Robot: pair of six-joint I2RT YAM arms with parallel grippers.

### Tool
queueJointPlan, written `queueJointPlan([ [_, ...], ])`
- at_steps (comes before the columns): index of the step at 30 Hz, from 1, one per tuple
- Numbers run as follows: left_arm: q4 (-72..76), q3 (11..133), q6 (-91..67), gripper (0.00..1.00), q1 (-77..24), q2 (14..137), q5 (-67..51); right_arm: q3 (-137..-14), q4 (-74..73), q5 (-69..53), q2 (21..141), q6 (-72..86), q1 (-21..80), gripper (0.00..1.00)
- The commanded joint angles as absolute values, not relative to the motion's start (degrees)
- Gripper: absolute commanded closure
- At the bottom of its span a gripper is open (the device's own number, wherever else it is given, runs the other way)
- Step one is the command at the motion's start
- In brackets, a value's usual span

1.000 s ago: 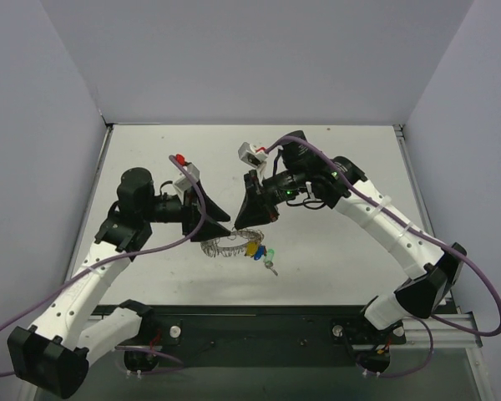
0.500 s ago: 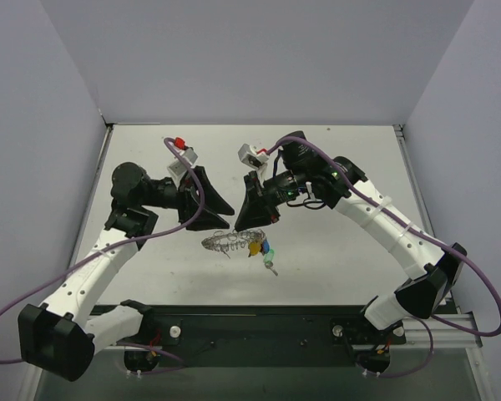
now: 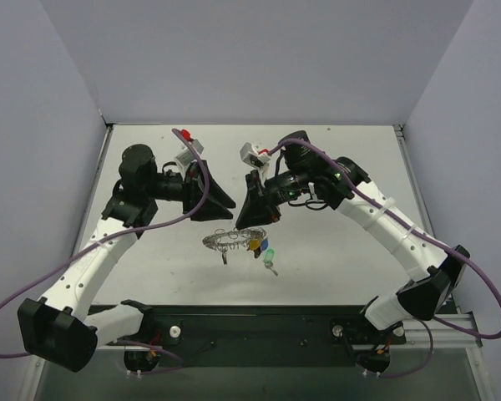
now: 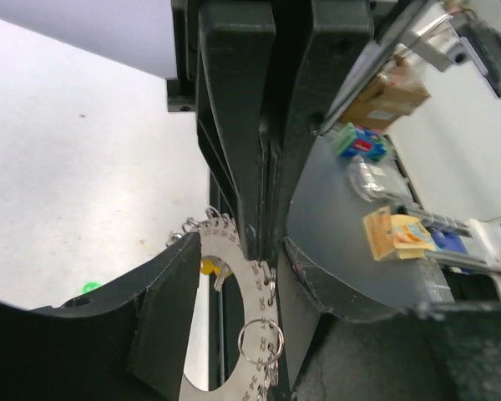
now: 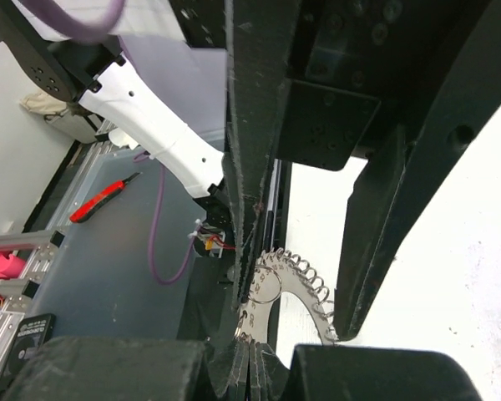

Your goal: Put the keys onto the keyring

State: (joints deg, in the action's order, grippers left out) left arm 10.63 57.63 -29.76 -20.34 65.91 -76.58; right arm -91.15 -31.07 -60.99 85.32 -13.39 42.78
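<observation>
**1. Left gripper**, black, two-fingered. Enters from 9 o'clock over the white tabletop, nose aimed toward 3 o'clock. In the wrist view its fingers are spread apart, with the metal ring's rim showing between them.

**2. Keyring**, large, silvery, flat metal, with a bumpy coil-like scalloped rim and a wide open centre.
- Located at table centre, at 6 o'clock of both gripper tips, long axis running 9 to 3 o'clock.
- It hangs clear of the tabletop.
- Seen edge-on below the left fingers and as a curved end at the tips of the right fingers.
- A small wire split ring hangs through the rim.

**3. Keys**, tiny, metal, with coloured plastic heads. Bunched at the keyring's 3 o'clock end.
- Yellow-headed key touches the rim; it also shows in the left wrist view.
- Green-headed key sits at 4 o'clock of the yellow one.
- Bare silvery key lies at 5 o'clock, just beyond.

**4. Right gripper**, black, two-fingered. Enters from 3 o'clock, tip at the middle of the keyring's 12 o'clock edge. In the wrist view the fingers are shut together with the ring's rim nipped at their tips.
</observation>
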Motion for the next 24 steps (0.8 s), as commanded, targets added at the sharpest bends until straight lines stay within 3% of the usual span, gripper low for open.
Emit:
queueJointPlan([
  [1,-23.1,68.4,-2.7,0.48,-22.4,65.8,-68.7,-91.8,-29.1,-62.5,83.1,-14.4,42.7,1.0],
  [19,-36.5,71.5,5.6,0.48,-26.2,67.1,-66.5,-92.2,-29.0,-60.4,83.9,-14.1,42.6,1.0],
  [24,-37.9,71.6,6.3,0.56,-27.4,67.7,-63.8,-92.2,-29.0,-60.5,84.1,-13.9,42.5,1.0],
])
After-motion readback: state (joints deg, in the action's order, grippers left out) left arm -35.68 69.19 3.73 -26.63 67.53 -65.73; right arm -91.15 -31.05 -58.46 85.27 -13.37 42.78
